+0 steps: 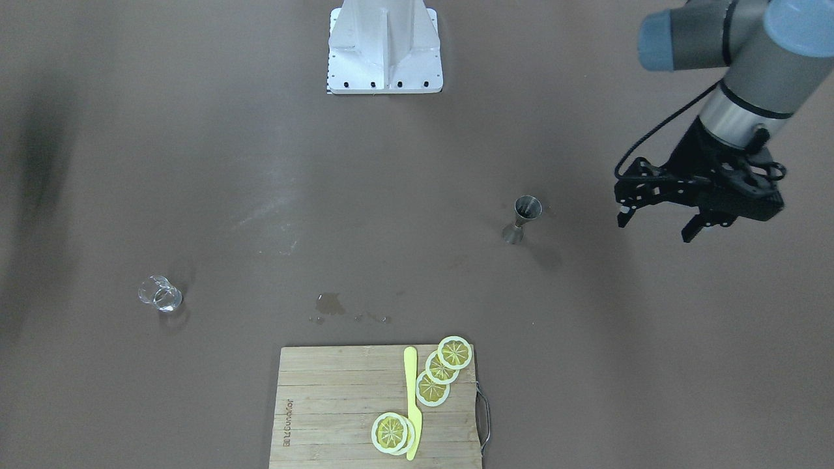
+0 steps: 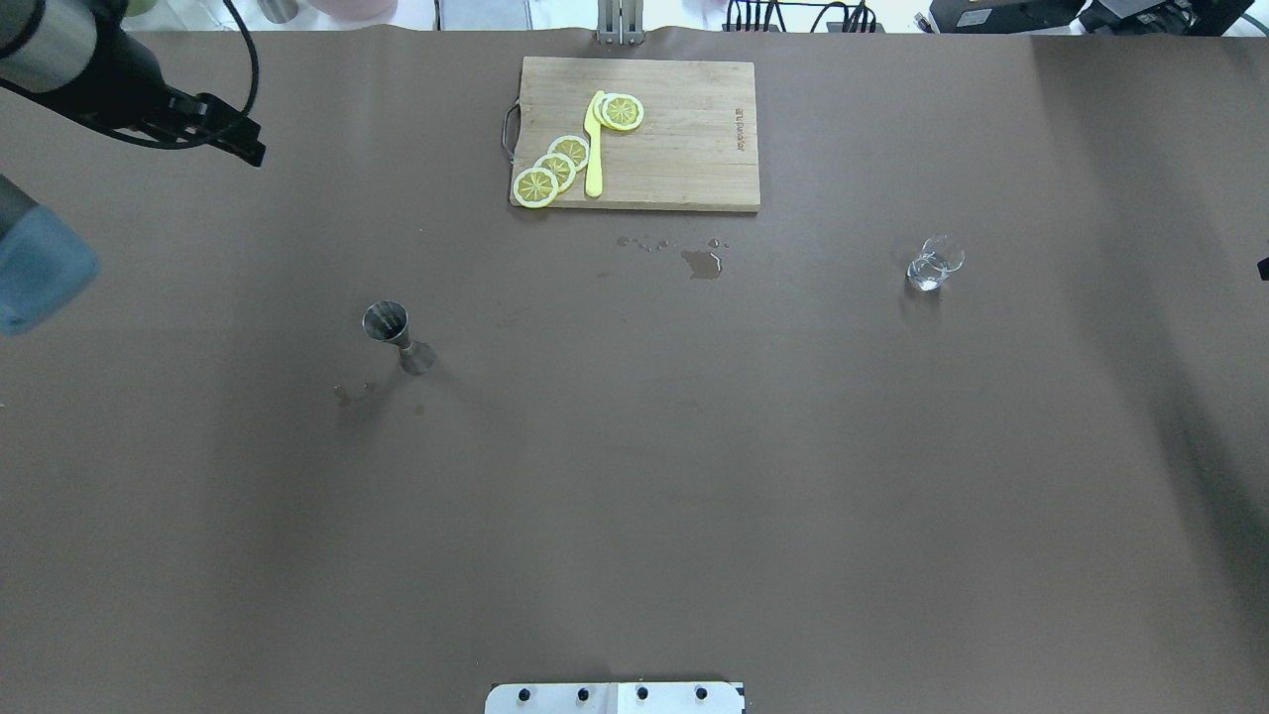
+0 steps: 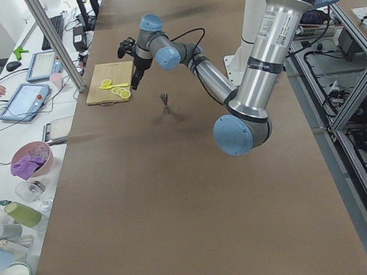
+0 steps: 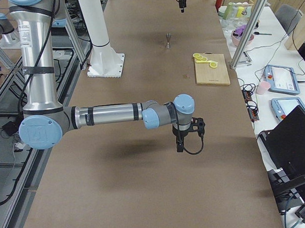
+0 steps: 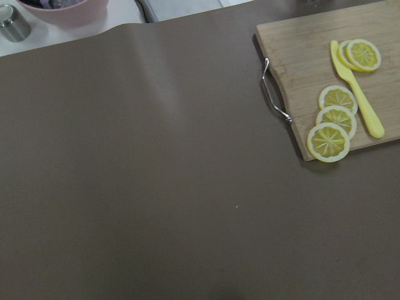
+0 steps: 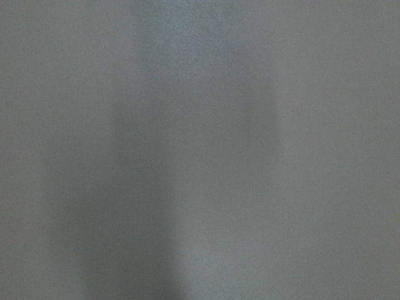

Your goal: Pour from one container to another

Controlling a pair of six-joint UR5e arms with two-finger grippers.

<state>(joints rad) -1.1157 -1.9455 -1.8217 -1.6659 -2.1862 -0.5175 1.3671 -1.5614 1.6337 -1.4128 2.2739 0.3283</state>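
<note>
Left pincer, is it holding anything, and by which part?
Nothing. The left pincer hangs open and empty, well apart from the upright jigger.

Brown desk fills most of the frame. At upper right, a wooden cutting board with a metal handle carries lemon slices and a yellow knife. A pink bowl sits at upper left.
</note>
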